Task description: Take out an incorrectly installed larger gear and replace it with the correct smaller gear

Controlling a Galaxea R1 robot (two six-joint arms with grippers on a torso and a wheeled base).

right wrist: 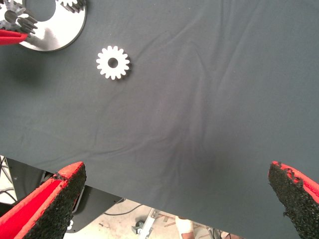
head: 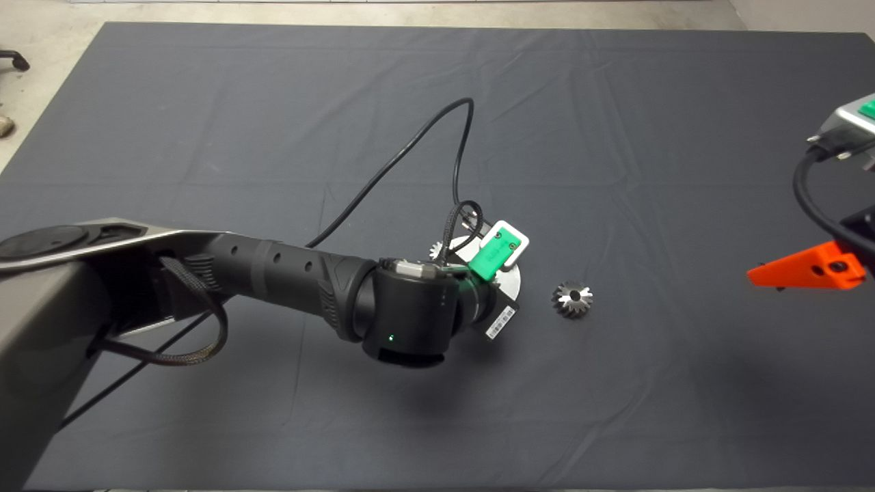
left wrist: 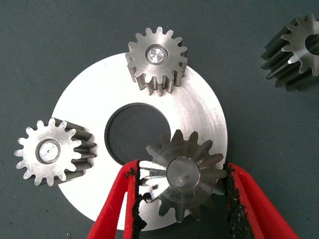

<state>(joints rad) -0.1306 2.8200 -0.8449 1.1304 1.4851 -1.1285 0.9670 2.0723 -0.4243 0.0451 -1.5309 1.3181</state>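
A round silver plate [left wrist: 199,107] with a centre hole lies mid-mat. The larger gear [left wrist: 182,177], dark and bevelled, sits on the plate's rim. My left gripper [left wrist: 181,168] is over it, with one red finger touching the teeth on each side. In the head view the left wrist [head: 495,256] hides this gear. The smaller gear [head: 573,299], a bright spur gear with a round bore, lies loose on the mat just right of the plate; it also shows in the left wrist view [left wrist: 299,50] and the right wrist view [right wrist: 113,62]. My right gripper [head: 820,266] is open and empty at the mat's right edge.
Two small spur gears [left wrist: 157,59] [left wrist: 50,152] sit on pins on the plate. The left arm's black cable [head: 410,147] loops over the mat behind the plate. The right wrist view shows the mat's edge and the floor beyond [right wrist: 149,219].
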